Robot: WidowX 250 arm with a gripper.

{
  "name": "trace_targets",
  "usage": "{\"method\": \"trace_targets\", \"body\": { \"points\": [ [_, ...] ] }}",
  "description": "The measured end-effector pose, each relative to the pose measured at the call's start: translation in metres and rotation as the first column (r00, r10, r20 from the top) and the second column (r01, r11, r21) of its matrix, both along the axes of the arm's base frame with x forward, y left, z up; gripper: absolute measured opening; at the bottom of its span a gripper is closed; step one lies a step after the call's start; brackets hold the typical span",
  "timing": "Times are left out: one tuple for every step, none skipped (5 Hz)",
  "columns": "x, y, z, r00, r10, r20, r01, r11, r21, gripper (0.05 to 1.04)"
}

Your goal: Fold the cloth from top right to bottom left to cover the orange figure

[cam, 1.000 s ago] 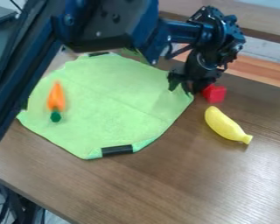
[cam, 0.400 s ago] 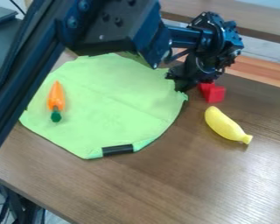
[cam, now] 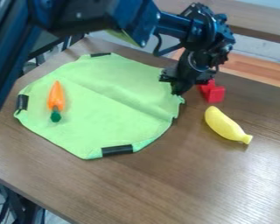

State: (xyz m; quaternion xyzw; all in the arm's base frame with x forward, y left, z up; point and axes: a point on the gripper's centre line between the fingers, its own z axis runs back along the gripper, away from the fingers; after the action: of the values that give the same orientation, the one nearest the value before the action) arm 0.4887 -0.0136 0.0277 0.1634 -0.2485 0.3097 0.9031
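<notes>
My gripper (cam: 176, 91) hangs over the upper right edge of the light green cloth (cam: 101, 116), its fingers shut on that edge. The cloth lies mostly flat, with a slanting ridge across its middle and a small bunched bit just below the fingertips. An orange carrot (cam: 56, 96) with a green end lies uncovered on the cloth's left part.
A red block piece (cam: 213, 92) stands on the brown table (cam: 124, 188) just right of the gripper, and a yellow banana (cam: 225, 126) lies below it. Black clips (cam: 117, 150) sit on the cloth's rim. The arm spans the top left.
My gripper has shut on the cloth's edge and shifted slightly left, drawing the edge inward and raising a ridge. The arm has swung up and left, uncovering a black clip at the left rim.
</notes>
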Motion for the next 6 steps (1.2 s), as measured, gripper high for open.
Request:
{"method": "trace_targets", "body": {
  "points": [
    [-0.008,0.008,0.027,0.998,0.007,0.055,-0.004,0.998,-0.058,0.05],
    [-0.024,0.032,0.046,0.995,0.022,0.093,-0.014,0.996,-0.091,0.05],
    [-0.048,0.058,0.04,0.996,0.028,0.085,-0.02,0.996,-0.091,0.05],
    [-0.069,0.084,0.033,0.997,0.034,0.071,-0.029,0.997,-0.07,0.05],
    [-0.088,0.109,0.035,0.996,0.048,0.076,-0.044,0.997,-0.064,0.05],
    [-0.103,0.139,0.048,0.99,0.091,0.107,-0.082,0.993,-0.081,0.05]
  ]
}}
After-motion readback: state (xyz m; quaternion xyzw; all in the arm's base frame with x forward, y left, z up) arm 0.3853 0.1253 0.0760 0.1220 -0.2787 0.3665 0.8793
